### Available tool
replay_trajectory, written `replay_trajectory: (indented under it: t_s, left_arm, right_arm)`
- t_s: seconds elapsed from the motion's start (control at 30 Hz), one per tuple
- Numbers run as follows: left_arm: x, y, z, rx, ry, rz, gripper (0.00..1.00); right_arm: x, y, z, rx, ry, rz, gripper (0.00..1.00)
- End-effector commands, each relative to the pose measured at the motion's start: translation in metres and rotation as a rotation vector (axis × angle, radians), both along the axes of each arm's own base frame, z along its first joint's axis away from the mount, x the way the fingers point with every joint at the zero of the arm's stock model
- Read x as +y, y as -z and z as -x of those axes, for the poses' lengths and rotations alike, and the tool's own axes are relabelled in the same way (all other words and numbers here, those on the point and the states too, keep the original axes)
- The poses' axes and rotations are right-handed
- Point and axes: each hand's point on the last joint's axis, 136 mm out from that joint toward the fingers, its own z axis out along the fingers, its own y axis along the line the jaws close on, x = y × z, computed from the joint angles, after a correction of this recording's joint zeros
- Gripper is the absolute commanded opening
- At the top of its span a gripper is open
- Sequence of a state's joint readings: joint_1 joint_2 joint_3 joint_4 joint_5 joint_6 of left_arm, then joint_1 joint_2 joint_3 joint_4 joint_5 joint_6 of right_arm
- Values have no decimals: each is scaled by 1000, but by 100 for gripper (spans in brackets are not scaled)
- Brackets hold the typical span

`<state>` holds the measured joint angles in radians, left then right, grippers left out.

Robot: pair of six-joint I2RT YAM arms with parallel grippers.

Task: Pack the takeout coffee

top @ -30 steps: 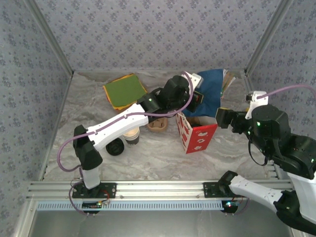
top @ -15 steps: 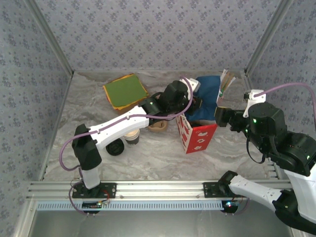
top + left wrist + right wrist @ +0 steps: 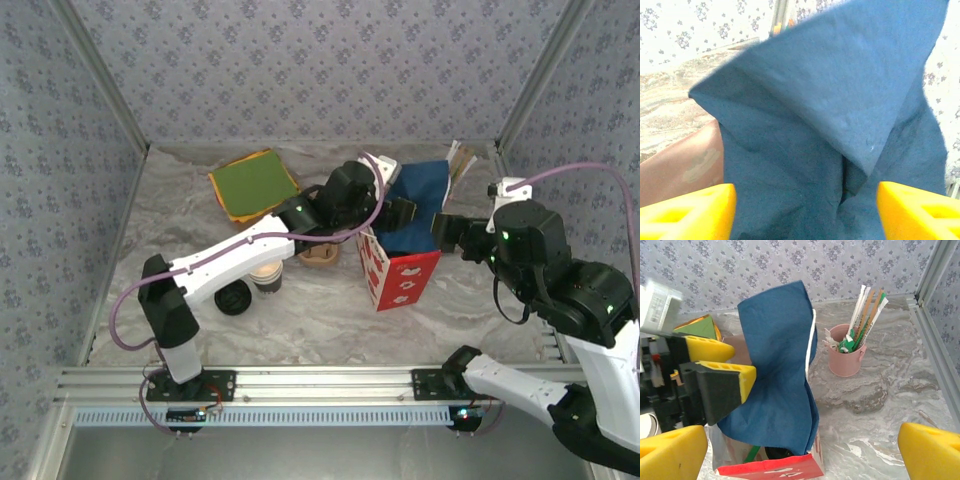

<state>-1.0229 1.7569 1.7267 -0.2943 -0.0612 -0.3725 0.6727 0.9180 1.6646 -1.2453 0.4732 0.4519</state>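
Note:
A red paper bag [image 3: 400, 280] stands open mid-table, its red front edge [image 3: 775, 471] close below my right wrist camera. A blue napkin [image 3: 780, 370] sticks up out of it and drapes over its mouth. Under the napkin a dark rounded shape [image 3: 776, 453] lies in the bag; I cannot tell whether it is the takeout coffee's lid. My left gripper [image 3: 400, 212] hovers open at the bag's mouth, its fingers [image 3: 722, 372] beside the napkin [image 3: 820, 115]. My right gripper [image 3: 448, 232] is open, just right of the bag, facing it.
A pink bucket [image 3: 846, 356] of stirrers stands behind the bag on the right. Left of the bag are a brown holder [image 3: 320, 256], a stack of lidless cups [image 3: 267, 276], loose black lids [image 3: 233, 297] and green and yellow napkins [image 3: 253, 183]. A green stick [image 3: 751, 454] lies in the bag.
The left gripper has sunk slightly towards the bag's mouth, opening. The right arm has barely moved.

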Motion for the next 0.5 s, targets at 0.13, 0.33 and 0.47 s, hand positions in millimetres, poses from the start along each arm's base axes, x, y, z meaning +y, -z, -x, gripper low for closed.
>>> replay_trajectory:
  t_s: [0.13,0.33,0.47]
  left_arm:
    - [18,-54,-5,-67,-45,61,85]
    - [7,-58,-11,-59,-30,9,89]
    - [7,-62,-13,-55,-33,-4,90]
  right_arm:
    - [3,2,-7,9,-3,-7,100]
    - [3,6,-9,29,4,-19,100]
    - [2,9,-10,41,13,-25,100]
